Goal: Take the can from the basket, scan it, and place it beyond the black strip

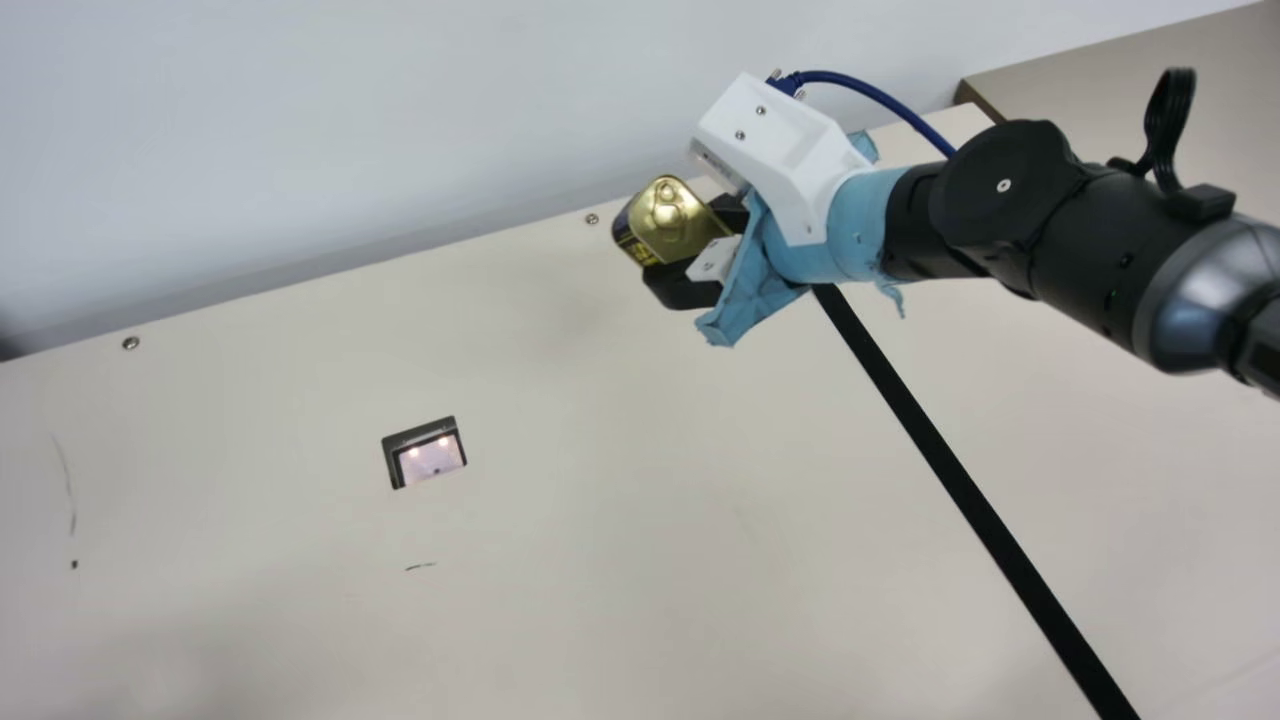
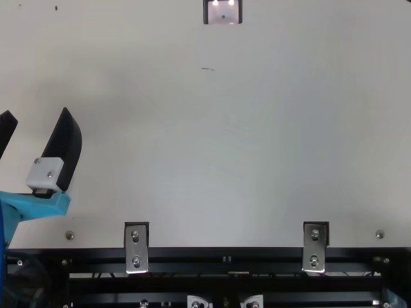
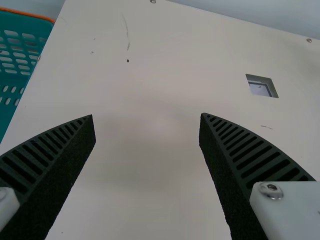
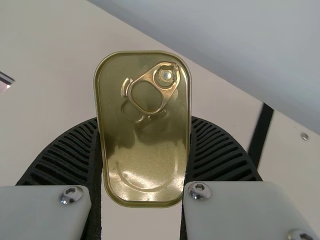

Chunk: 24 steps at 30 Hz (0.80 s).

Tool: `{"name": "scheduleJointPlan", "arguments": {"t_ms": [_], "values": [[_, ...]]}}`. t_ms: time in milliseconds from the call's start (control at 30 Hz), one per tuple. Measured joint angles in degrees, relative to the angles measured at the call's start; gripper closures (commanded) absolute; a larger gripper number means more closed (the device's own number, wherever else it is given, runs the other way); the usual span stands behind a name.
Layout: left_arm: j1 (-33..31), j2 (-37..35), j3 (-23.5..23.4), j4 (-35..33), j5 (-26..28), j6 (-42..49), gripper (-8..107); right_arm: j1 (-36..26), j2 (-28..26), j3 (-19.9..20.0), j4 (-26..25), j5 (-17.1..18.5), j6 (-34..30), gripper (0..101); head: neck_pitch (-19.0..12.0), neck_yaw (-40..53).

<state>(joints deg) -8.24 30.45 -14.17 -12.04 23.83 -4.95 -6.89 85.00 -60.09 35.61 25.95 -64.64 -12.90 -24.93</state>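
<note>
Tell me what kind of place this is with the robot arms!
It's probably a robot practice table, set up like a pretend shop checkout. The cream table has a little window, likely a scanner, there's a teal plastic basket, and the right gripper holds a pull-tab can.

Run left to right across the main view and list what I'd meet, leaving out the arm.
A screw in the table, the scanner window, a second screw near the table's far edge, the gold-lidded can, the black strip.
</note>
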Motion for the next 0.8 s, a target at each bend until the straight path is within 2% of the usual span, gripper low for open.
{"name": "scheduleJointPlan", "arguments": {"t_ms": [200, 333, 567, 800], "values": [[0.0, 0.0, 0.0, 0.0, 0.0, 0.0, 9, -3.15, -2.02, -0.02, -12.0, 0.76, 10.69, 101, 0.0, 0.0], [0.0, 0.0, 0.0, 0.0, 0.0, 0.0, 9, -4.8, -2.6, -1.32, -20.57, 3.07, 17.39, 101, 0.0, 0.0], [0.0, 0.0, 0.0, 0.0, 0.0, 0.0, 9, -4.97, -1.38, -5.35, -34.63, 9.6, 26.15, 101, 0.0, 0.0], [0.0, 0.0, 0.0, 0.0, 0.0, 0.0, 9, -4.92, 1.36, -9.27, -45.15, 16.61, 30.04, 101, 0.0, 0.0]]}}
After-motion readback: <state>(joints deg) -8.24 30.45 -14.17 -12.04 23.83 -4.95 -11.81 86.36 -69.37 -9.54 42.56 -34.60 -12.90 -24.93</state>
